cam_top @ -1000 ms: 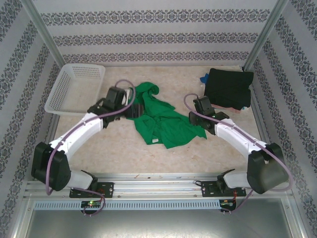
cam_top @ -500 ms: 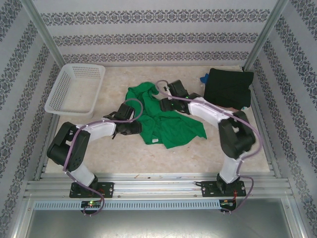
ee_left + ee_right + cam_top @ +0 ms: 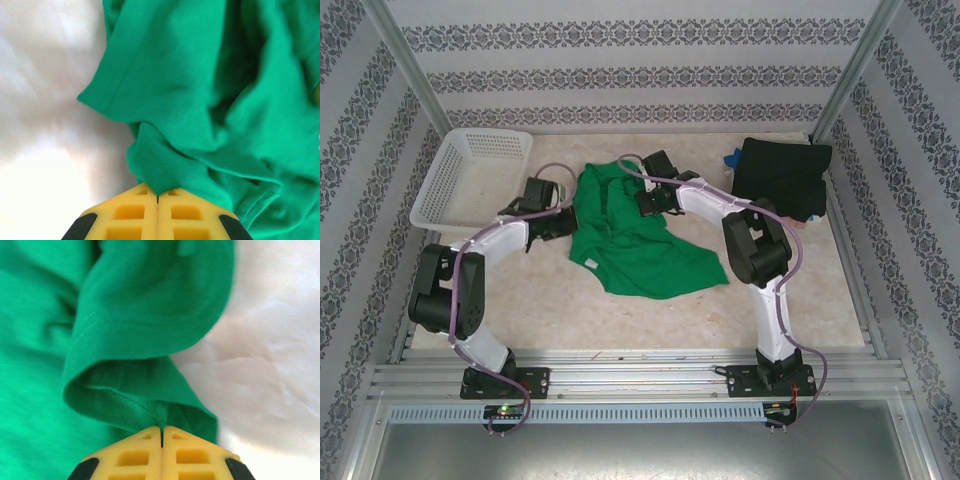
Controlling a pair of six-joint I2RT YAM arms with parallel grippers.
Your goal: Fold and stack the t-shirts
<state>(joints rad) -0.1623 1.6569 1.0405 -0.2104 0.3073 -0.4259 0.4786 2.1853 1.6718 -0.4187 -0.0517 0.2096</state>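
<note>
The bright green t-shirt (image 3: 645, 255) lies crumpled in the middle of the table. My left gripper (image 3: 564, 222) is at its left edge, and in the left wrist view the yellow jaws (image 3: 158, 198) are shut on a pinched fold of the green t-shirt (image 3: 200, 90). My right gripper (image 3: 643, 203) is at the shirt's far upper part. Its jaws (image 3: 162, 429) are shut on a hemmed fold of the green fabric (image 3: 140, 315). A folded black t-shirt (image 3: 780, 178) rests at the back right, with a bit of blue cloth (image 3: 732, 158) beside it.
A white lattice basket (image 3: 470, 180) stands at the back left, close to the left arm. Patterned walls and metal posts enclose the table. Bare tabletop (image 3: 570, 310) lies in front of the green shirt.
Both grippers have closed on the green t-shirt. The left gripper moved back and left to the shirt's left edge, the right one moved far left and back, and the shirt has spread out.
</note>
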